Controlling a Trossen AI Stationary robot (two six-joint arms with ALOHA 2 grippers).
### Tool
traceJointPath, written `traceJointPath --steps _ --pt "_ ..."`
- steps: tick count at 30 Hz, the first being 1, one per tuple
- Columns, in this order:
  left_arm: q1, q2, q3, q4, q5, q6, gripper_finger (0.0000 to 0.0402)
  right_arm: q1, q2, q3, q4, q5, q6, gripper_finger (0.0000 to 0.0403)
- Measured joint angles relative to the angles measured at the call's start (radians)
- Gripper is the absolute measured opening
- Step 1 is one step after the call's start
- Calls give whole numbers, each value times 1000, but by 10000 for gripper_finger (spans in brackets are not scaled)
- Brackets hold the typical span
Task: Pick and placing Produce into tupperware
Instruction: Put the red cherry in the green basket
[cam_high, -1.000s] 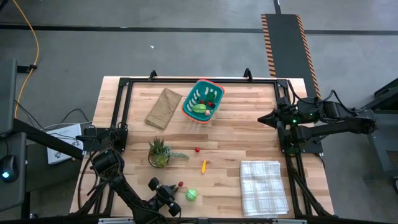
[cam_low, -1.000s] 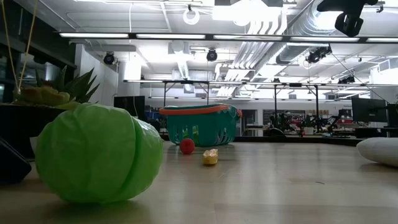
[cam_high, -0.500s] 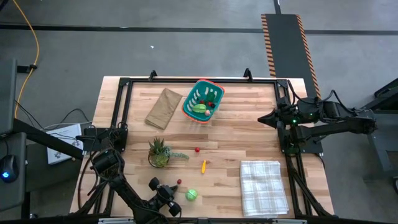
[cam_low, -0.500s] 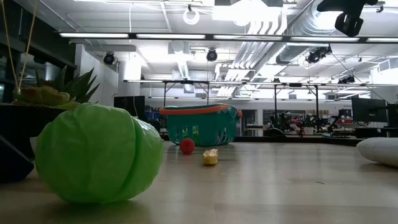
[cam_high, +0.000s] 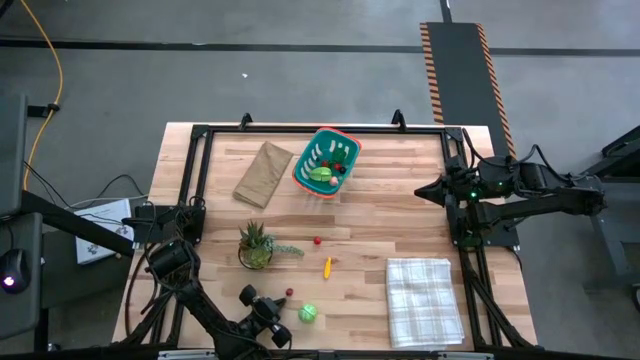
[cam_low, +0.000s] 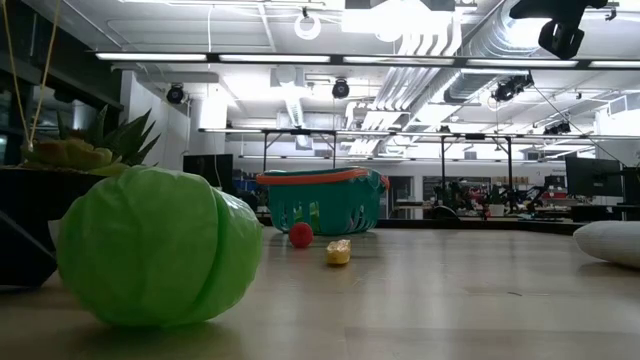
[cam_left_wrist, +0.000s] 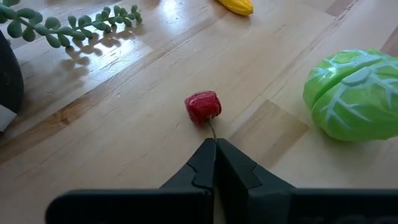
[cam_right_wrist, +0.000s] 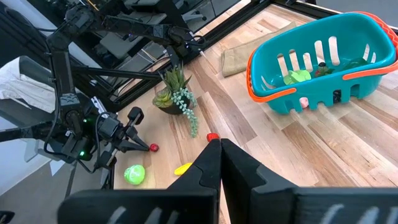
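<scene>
Left claw closed on cherry stem, near worktop's front edge.

The left claw (cam_left_wrist: 215, 144) pinches the thin stem of the cherry (cam_left_wrist: 203, 107), which lies straight ahead of the tips; basket (cam_high: 326, 161) stands well beyond; closed right claw (cam_high: 420, 190) waits farther off.

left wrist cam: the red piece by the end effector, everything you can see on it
The cherry is a small, glossy red, slightly faceted toy piece, apparently plastic, with a thin dark stem. It lies on the bare wood table, stem pointing at the left end effector, whose shut fingertips meet at the stem's end; whether they pinch it cannot be told. The cabbage sits apart to one side. In the high view the cherry lies near the table's front edge.
</scene>
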Motion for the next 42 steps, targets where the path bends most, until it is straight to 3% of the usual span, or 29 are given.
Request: traceJointPath --steps 17,29,42 --pt "0 -142 1 -71 -30 20 1 0 0 0 0 2 -20 1" --pt "21 -396 113 -204 -35 268 0 0 0 0 1 2 -36 1" --pt "162 -644 144 -310 -38 532 0 0 0 0 13 -4 -64 1"
